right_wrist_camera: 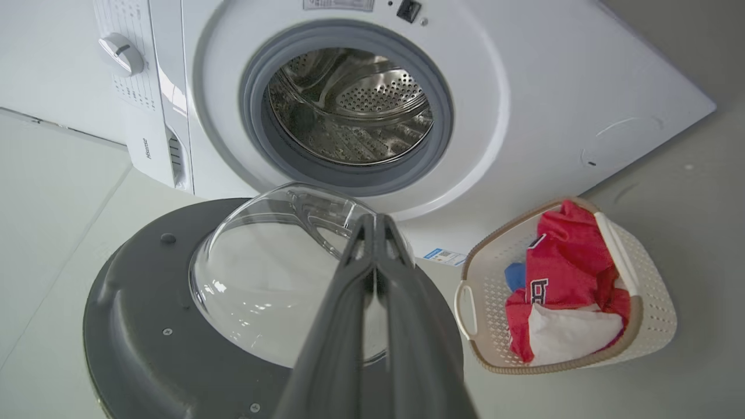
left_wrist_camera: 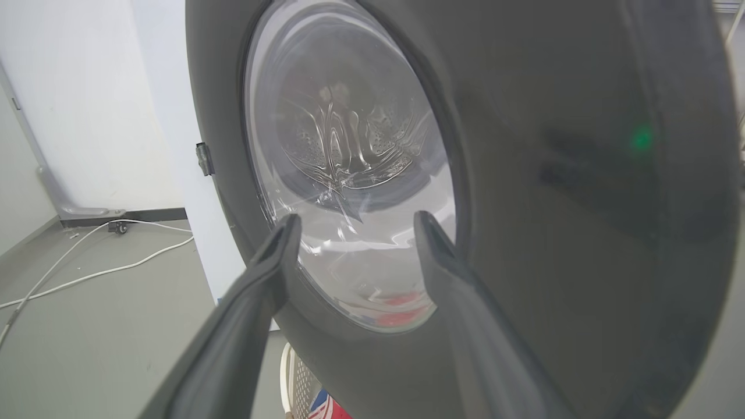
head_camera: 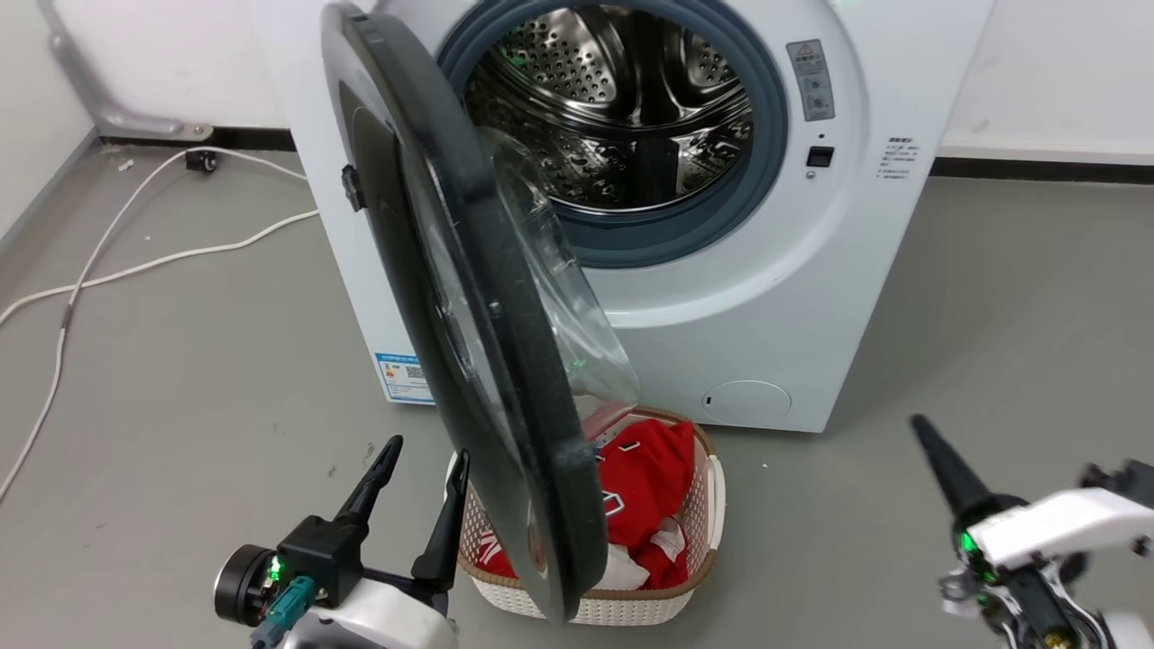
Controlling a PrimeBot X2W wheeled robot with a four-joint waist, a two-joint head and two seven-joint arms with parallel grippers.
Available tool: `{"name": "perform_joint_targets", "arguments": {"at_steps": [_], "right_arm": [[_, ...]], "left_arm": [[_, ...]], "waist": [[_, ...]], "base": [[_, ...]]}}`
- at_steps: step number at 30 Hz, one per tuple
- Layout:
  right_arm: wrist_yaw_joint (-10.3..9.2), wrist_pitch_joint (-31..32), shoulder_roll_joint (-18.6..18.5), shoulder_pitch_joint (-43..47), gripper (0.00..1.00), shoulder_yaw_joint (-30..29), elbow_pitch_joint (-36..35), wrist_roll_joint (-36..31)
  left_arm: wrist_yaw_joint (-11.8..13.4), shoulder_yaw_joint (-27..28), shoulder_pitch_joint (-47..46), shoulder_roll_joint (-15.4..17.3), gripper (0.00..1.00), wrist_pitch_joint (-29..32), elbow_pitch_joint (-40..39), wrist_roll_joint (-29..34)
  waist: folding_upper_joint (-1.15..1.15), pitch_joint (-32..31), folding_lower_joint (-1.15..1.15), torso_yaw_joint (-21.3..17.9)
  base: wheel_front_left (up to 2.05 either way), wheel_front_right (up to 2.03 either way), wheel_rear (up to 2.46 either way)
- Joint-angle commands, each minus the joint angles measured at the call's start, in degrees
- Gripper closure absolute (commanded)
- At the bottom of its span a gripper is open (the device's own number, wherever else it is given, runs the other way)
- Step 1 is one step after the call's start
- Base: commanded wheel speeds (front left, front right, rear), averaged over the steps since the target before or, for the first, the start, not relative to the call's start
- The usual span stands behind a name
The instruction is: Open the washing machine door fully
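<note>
Washing machine door (head_camera: 469, 297) hangs half open over laundry basket (head_camera: 715, 487); left claw (head_camera: 419, 478) gapes empty at its outer face, right claw (right_wrist_camera: 372, 224) closed, empty: probably best to push inner rim along hinge arc.

Light: we see bright, even light.
Glare: green glint on the door (left_wrist_camera: 524, 233), 2 o'clock.
Blur: our left fingers (left_wrist_camera: 233, 337) soft, 6 o'clock.

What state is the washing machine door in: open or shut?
Open: the washing machine door stands swung out, baring the steel drum.
</note>
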Motion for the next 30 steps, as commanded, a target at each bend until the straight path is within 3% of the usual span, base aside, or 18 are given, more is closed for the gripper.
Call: {"name": "perform_joint_targets", "arguments": {"at_steps": [1,2,3,4,8,13,20,25,30], "right_arm": [[0.03,-1.8,-0.3,1.7,1.00,-1.0,-1.4,-1.6],[0.03,-3.1,-0.3,2.8,0.71,-1.7,-2.3,-3.1],[0.03,-4.3,-0.4,3.7,0.08,-2.2,-3.2,-4.6],[0.03,-5.6,-0.3,4.5,0.00,-2.7,-4.2,-6.6],[0.03,-10.5,0.0,7.1,0.00,-3.4,-8.1,-16.9],[0.02,-15.5,0.3,8.7,0.00,-4.8,-14.3,-35.3],[0.02,-14.8,1.5,12.0,0.00,-5.8,-24.4,-57.8],[0.02,-14.6,2.2,16.8,0.00,-3.2,-27.5,-66.5],[0.01,-16.4,3.3,19.7,0.00,-1.8,-25.4,-65.7]], "left_arm": [[0.3,0.4,0.5,0.2,0.00,-0.1,0.0,-0.2],[0.3,0.6,0.6,0.3,0.00,-0.1,0.0,-0.2],[0.3,0.8,0.8,0.3,0.00,-0.1,0.0,-0.2],[0.3,1.0,0.9,0.4,0.00,-0.1,0.0,-0.2],[0.4,1.8,1.1,0.7,0.00,-0.1,-0.1,-0.2],[0.5,2.5,1.5,0.9,0.00,-0.1,-0.1,0.0],[0.6,3.0,1.4,1.4,0.00,-0.1,0.2,0.5],[0.8,3.3,1.5,1.6,0.00,-0.1,0.4,0.5],[1.0,3.5,2.0,1.9,0.00,-0.1,0.9,0.2]], "waist": [[0.00,-0.2,0.01,-0.4],[0.00,-0.3,0.01,-0.7],[0.00,-0.3,0.01,-0.9],[0.00,-0.4,0.01,-1.1],[0.00,-0.6,0.01,-1.8],[0.00,-0.8,0.01,-2.4],[0.00,-0.8,0.01,-2.4],[0.00,-1.0,0.01,-2.1],[0.00,-1.2,0.01,-2.4]], "base": [[0.00,0.00,0.00],[0.00,0.00,0.00],[0.00,0.00,0.00],[0.00,0.00,0.00],[0.00,0.00,0.00],[0.00,0.00,0.00],[0.00,0.00,0.00],[0.00,0.00,0.00],[0.00,0.00,0.00]]}}
